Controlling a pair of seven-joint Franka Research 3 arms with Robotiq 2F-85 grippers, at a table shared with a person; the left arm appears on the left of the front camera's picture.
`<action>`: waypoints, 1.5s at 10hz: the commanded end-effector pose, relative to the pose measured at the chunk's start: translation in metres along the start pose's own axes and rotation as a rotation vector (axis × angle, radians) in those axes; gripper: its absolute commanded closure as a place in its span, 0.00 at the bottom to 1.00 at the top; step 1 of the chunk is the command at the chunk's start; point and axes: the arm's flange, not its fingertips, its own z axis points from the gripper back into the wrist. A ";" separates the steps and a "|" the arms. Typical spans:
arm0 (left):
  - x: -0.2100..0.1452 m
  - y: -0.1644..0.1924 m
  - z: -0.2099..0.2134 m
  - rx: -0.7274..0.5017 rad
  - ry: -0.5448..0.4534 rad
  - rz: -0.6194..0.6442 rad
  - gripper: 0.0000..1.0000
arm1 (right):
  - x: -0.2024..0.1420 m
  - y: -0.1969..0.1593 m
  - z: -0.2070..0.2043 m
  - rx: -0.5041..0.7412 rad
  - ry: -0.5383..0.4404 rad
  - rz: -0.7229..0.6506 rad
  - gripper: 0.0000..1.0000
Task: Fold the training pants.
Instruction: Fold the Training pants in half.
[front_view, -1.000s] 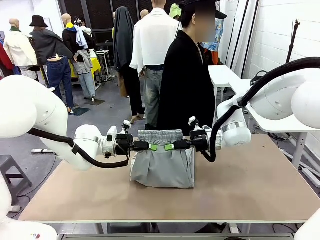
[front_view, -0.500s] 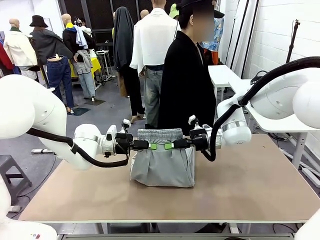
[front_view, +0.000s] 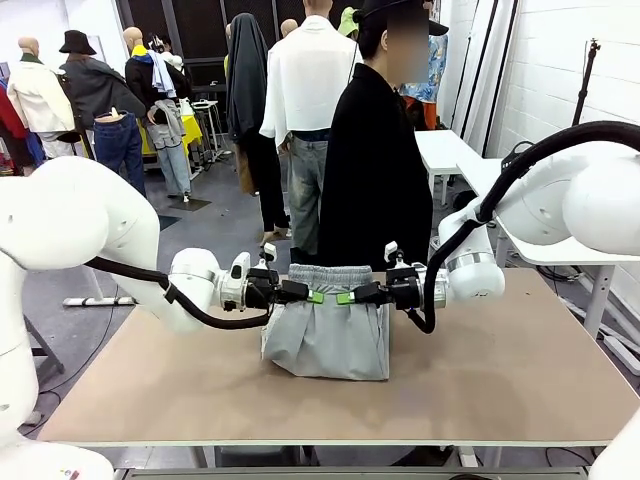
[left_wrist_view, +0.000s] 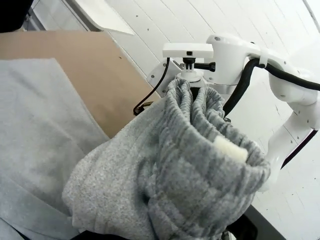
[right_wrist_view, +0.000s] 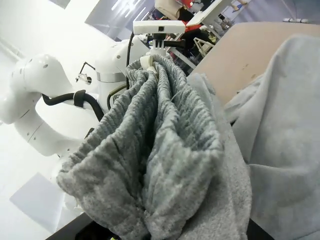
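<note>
The training pants (front_view: 328, 325) sit at the middle of the table (front_view: 520, 370), toward its far edge, at twelve o'clock from the camera between the arms. Their gathered waistband is lifted off the surface and stretched level, while the rest of the grey cloth drops to the table and lies doubled there in a squat bundle. The long axis of the held band runs from nine o'clock to three o'clock across the table; the waist opening points up and the body of the pants hangs toward six o'clock in the front view.

The left gripper (front_view: 312, 296) comes in from nine o'clock and has its jaws clenched on the left end of the waistband. The right gripper (front_view: 345, 297) comes in from three o'clock and pinches the right end likewise. In both wrist views the ribbed band bunches thickly just ahead of each camera, with the other arm at its far end.

The risk I see is the elastic: it is bunched, not flat, so a pull apart could make it slide out of one pinch and drop that side. If the arms move unevenly, the fold may land skewed. The hanging cloth could also drag and crumple against the table.

A person (front_view: 372, 170) in black stands just beyond the far edge.
</note>
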 end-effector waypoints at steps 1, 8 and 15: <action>0.011 0.022 0.007 0.031 0.002 0.047 1.00 | 0.009 -0.021 -0.005 -0.002 -0.037 -0.069 1.00; -0.002 0.044 0.005 0.036 -0.025 0.064 1.00 | 0.003 -0.044 -0.004 -0.007 -0.018 -0.112 1.00; 0.021 0.064 0.008 0.078 -0.025 0.089 1.00 | 0.032 -0.075 -0.004 -0.050 -0.047 -0.135 1.00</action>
